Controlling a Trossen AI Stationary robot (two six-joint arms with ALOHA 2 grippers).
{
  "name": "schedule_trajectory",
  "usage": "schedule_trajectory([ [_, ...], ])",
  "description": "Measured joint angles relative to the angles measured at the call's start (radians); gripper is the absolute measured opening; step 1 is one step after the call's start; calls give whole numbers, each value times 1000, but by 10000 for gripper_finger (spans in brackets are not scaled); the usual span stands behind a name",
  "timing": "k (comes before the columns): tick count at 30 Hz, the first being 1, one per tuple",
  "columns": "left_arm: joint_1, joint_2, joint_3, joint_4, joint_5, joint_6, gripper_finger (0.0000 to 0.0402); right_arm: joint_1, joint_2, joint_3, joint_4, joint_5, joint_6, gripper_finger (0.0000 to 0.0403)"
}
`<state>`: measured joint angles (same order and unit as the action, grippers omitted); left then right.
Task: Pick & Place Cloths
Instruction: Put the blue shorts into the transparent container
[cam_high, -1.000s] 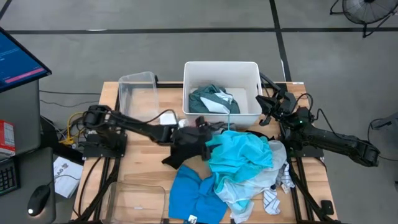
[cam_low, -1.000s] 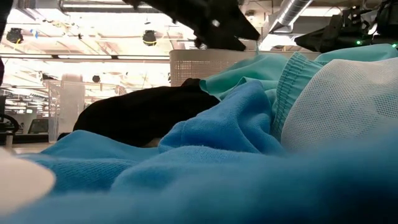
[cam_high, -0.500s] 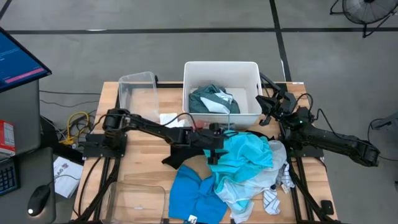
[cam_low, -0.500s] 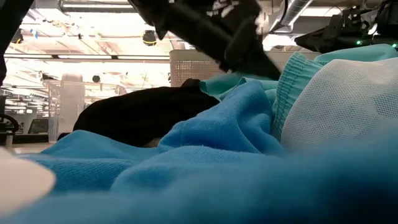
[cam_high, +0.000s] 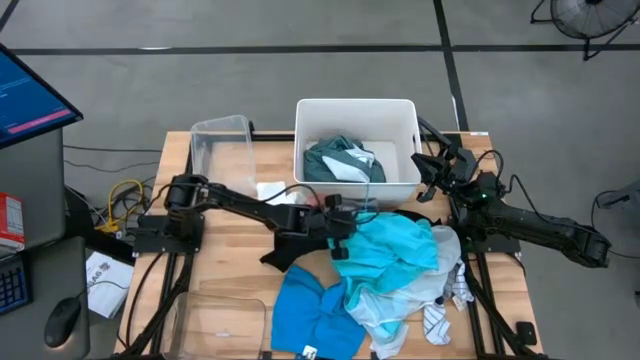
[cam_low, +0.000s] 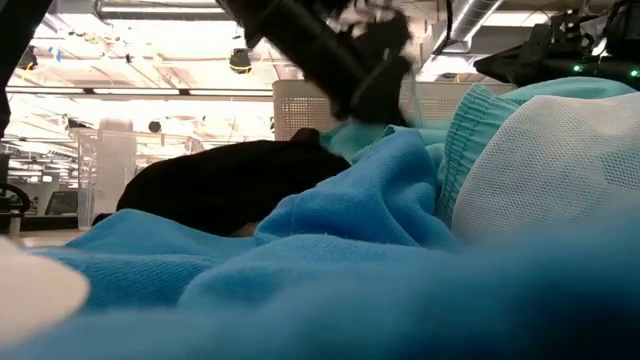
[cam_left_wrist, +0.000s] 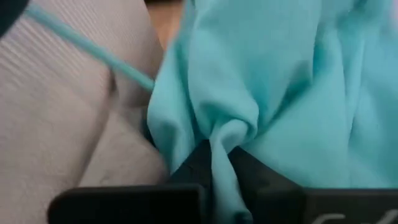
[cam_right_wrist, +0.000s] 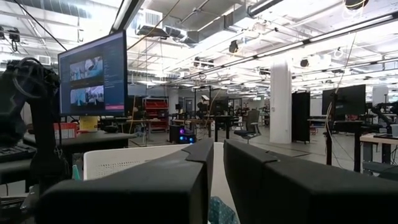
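1. Left arm: reaches from the table's left side across toward its middle, forearm low and nearly level.
2. Left gripper (cam_high: 343, 222): at the arm's far end, fingers (cam_left_wrist: 186, 167) pinched together on a fold of turquoise cloth (cam_left_wrist: 249, 93).
3. Right arm: folded at the table's right edge, waiting.
4. Right gripper (cam_high: 428, 168): raised, fingers (cam_right_wrist: 186, 165) nearly closed, holding nothing.

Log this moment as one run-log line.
left gripper: shut on turquoise cloth | right gripper: shut, waiting beside white tub | tub: teal-green cloth inside
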<state>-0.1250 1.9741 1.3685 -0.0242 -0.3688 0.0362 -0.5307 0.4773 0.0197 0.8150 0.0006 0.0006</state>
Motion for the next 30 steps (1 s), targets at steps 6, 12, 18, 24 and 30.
schedule_trajectory([
  [6,-16,-154,100,34,0,-10,1,0,0,0,-1,0,0,37],
  [12,4,-453,139,121,-197,106,0,0,0,0,-11,0,0,37],
  [18,45,-766,139,139,-413,316,0,0,0,0,-23,0,0,37],
  [24,116,-985,139,141,-436,465,0,0,0,0,-26,0,0,37],
  [30,197,-1095,139,141,-435,589,0,0,0,0,-28,0,0,37],
])
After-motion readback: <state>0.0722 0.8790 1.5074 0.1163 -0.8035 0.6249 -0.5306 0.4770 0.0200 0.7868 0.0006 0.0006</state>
